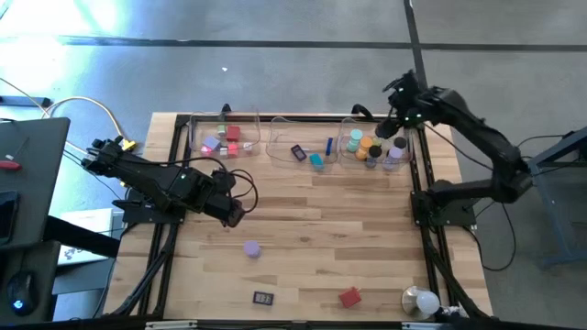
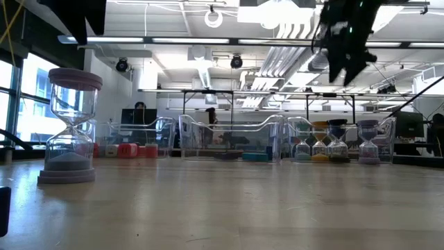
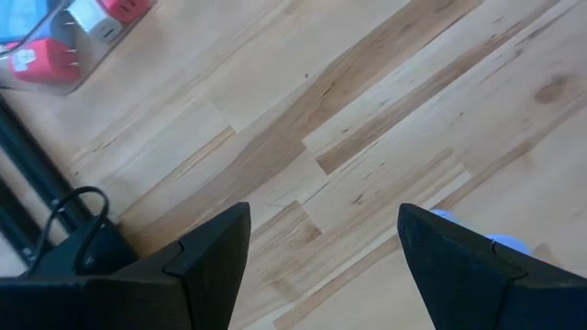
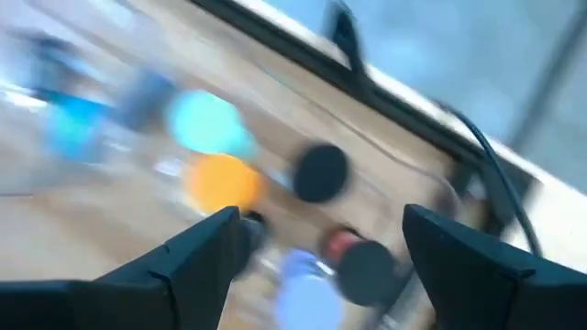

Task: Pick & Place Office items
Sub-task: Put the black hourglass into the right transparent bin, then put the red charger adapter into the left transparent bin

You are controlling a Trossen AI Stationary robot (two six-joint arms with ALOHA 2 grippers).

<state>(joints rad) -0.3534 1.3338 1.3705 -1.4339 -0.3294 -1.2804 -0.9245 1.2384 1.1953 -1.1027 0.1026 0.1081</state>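
Right gripper (image 1: 396,128) wide apart, empty, above hourglasses (image 1: 371,149) in tray (image 1: 347,133) at bench back-right corner. Drop looks done. Left gripper (image 1: 233,215) apart, near lilac hourglass (image 1: 251,248) mid-bench. Next: lower, grab it.

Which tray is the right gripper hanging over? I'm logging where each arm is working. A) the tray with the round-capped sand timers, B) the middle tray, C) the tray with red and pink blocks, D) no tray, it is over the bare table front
A: in the high view the right gripper hangs over the right-hand tray holding the sand timers, and its wrist view shows their round caps below its open fingers.
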